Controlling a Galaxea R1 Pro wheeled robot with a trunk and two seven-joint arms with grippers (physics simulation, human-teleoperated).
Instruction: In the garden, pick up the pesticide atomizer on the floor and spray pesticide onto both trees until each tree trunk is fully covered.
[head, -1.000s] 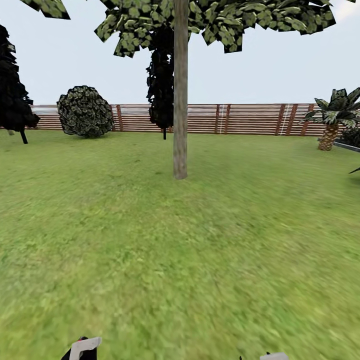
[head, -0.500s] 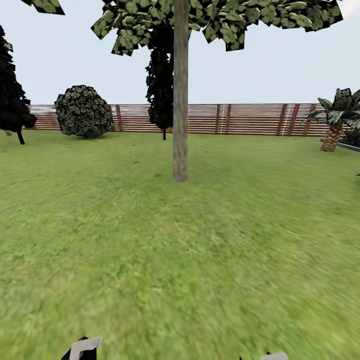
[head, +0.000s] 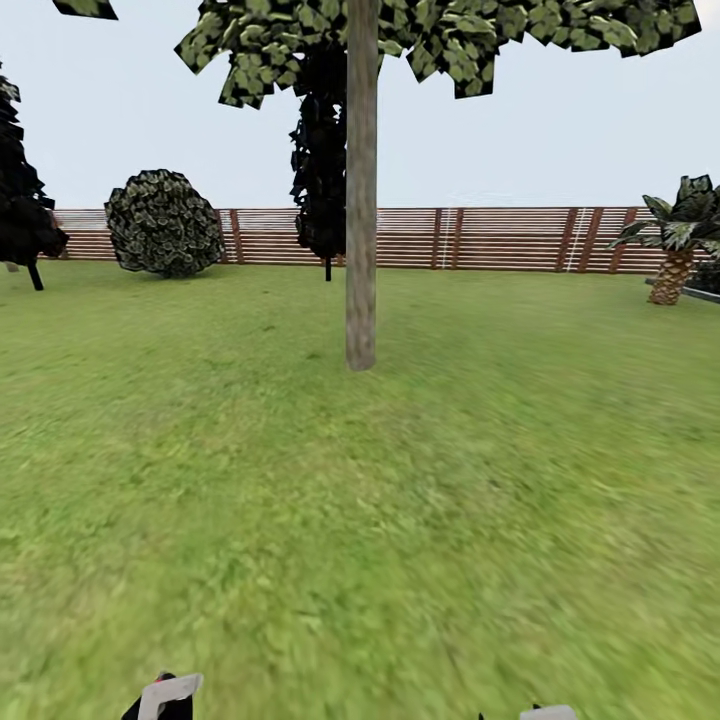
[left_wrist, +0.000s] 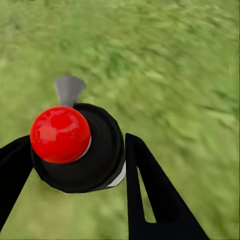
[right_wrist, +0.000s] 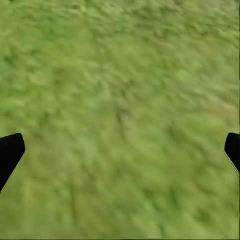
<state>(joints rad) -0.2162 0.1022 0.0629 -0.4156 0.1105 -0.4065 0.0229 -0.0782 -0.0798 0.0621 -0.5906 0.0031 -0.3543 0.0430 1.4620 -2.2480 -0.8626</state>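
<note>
The left end effector gripped the black, red-capped pesticide atomizer; the right end effector gaped empty above blurry green grass. Ahead stood the grey-beige bare tree trunk; closing in squarely before spraying seemed wise.

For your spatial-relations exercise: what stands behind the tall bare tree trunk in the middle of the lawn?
Behind the tree trunk stands a dark narrow conifer, partly covered by it, and further back the brown slatted fence. The fence stretch directly behind the trunk is hidden.

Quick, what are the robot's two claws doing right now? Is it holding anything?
Left claw: closed on the pesticide atomizer, red knob up.
Right claw: open, holding nothing, just grass below it.
</note>
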